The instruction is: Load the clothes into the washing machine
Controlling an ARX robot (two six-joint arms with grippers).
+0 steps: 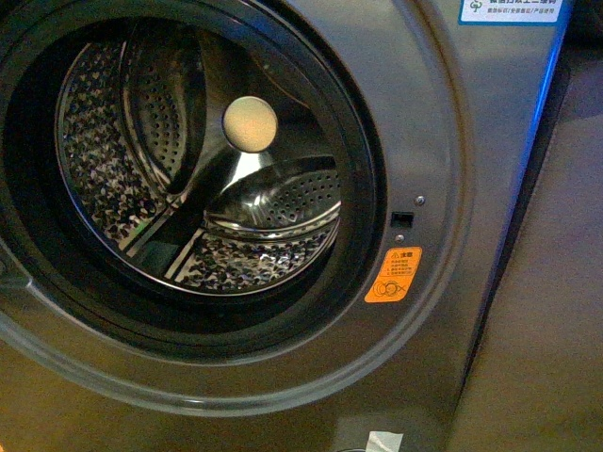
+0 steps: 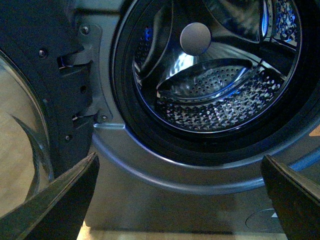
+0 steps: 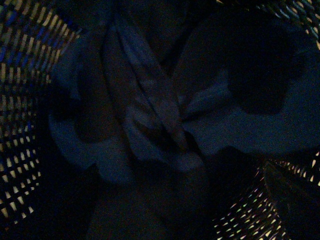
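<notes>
While the large grey-metallic front-loading washing machine stands with its round black-rimmed porthole uncovered, its perforated shiny steel drum shows plainly from the front, with a pale round disc at the back wall. An orange warning sticker sits on the grey front just beside the porthole rim, below a small black latch slot.

From the left wrist, the left pincer hangs in front of the machine, low before the porthole and outside it. Its two dark fingers are spread wide apart with nothing between them. The swung-open door stands beside it on its hinge.

The right wrist picture is dim. Filling most of it is the dark navy-blue garment of knit fabric, crumpled into folds, close and straight ahead of that wrist. The holed sides of a laundry basket show around its edges, so it lies in the basket. A dark wedge at one corner may be a finger of the right pincer; I cannot tell whether that pincer is spread, closed or gripping the cloth.
</notes>
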